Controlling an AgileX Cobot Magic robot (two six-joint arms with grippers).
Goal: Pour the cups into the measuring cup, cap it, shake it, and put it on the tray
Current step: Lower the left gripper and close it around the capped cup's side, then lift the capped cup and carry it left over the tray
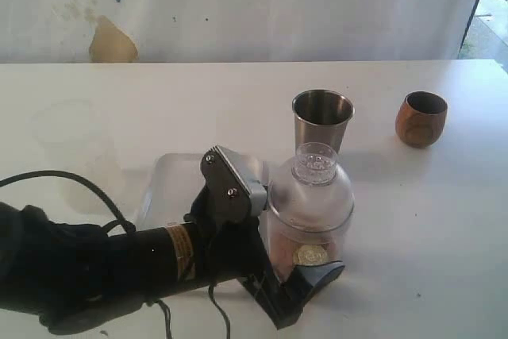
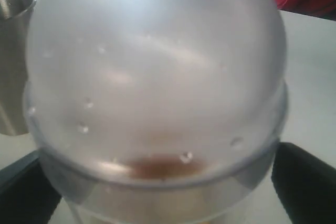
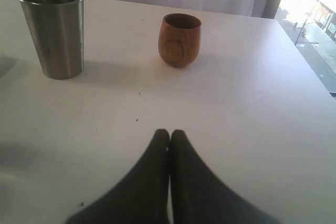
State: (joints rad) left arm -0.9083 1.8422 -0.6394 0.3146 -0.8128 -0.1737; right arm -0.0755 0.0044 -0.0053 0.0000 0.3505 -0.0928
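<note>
There, a white table [image 1: 444, 220] was backed by a stained backdrop [image 1: 278, 5]; left gripper [image 2: 165, 187] was spread around the measuring cup [image 1: 311, 212], right gripper [image 3: 169, 145] pressed together.

White table [image 1: 444, 220] and stained backdrop [image 1: 238, 5] suggest a test bench.

A white worktop [image 1: 444, 220] is seen, marked by a few small dark specks. A steel tumbler [image 1: 321, 121] is stood upright on it, and a wooden cup [image 1: 421, 119] well apart to the right. A white tray [image 1: 171, 176] is laid flat nearer the front. A capped measuring cup [image 1: 311, 204] is placed at the tray's right edge; whether worktop or tray bears it cannot be told.
</note>
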